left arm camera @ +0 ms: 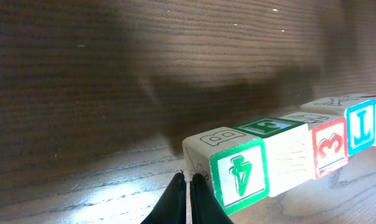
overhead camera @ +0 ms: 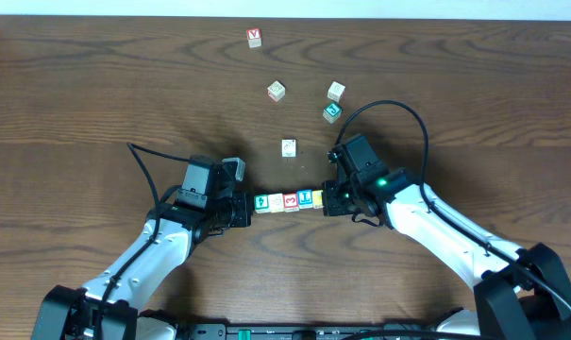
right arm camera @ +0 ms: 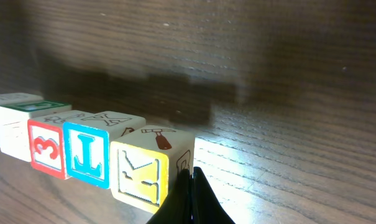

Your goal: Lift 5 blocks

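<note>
My left fingers [left arm camera: 178, 200] are pressed together with nothing between them, their tips butted against the end face of the green block [left arm camera: 237, 175]. My right fingers [right arm camera: 183, 202] are likewise squeezed shut on nothing, with their tips set against the outer face of the yellow block [right arm camera: 140, 174] at the other end. Between the two sits the row of five, face to face in a straight line: green, then the cream block [overhead camera: 277, 201], the red "3" block [overhead camera: 291, 200], the blue block [overhead camera: 305, 198] with its blue letter, then yellow. The row is pressed from both ends between my two arms, close in front of me near the middle of the surface [overhead camera: 96, 85] (whether it rests on the wood or hangs a little above it, I cannot tell). Farther out lies a lone white cube [overhead camera: 289, 147], apart from the row. Beyond that is a teal cube [overhead camera: 332, 112] with a pale cube [overhead camera: 336, 91] just behind it, and a second pale cube [overhead camera: 277, 91] off to their left. Farthest of all, near the far edge — the cube with a red "V" [overhead camera: 255, 38]
</note>
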Controlling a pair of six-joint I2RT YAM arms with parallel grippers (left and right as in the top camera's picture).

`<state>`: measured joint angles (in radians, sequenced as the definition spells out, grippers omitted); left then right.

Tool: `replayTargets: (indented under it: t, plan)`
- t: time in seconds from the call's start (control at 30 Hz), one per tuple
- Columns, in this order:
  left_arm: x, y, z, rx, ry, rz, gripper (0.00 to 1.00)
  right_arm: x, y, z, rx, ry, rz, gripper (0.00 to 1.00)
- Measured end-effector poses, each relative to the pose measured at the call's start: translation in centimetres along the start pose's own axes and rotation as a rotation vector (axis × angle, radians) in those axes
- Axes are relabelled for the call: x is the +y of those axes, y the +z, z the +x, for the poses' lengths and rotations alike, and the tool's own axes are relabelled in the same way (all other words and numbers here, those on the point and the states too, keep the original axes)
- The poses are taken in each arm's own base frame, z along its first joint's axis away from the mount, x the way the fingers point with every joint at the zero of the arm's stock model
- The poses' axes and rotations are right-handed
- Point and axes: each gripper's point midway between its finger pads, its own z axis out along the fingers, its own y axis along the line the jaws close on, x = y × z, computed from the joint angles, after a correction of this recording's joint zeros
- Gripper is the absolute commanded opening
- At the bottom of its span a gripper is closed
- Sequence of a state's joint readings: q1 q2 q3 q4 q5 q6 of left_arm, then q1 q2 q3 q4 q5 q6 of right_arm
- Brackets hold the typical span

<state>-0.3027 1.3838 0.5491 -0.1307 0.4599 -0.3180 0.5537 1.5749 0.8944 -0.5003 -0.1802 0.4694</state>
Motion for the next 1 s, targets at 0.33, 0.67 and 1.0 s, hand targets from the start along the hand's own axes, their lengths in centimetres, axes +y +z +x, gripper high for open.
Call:
replayTargets:
  t: [0.33,0.67,1.0]
  plan:
    - [0.0,0.0,-0.01,0.0,-0.002,0.0,0.07,0.05,-0.13,0.02,0.0,-0.007,-0.002,0.01]
    - [-0.03,-0.02,-0.07,-0.001,-0.022,0.0,0.07,0.07,-0.13,0.04,0.0,-0.007,-0.003,0.01]
    - [-0.48,-0.7,-0.54,-0.027,-0.011,0.008,0.07,0.13,-0.39,-0.11,-0.008,-0.008,-0.006,0.01]
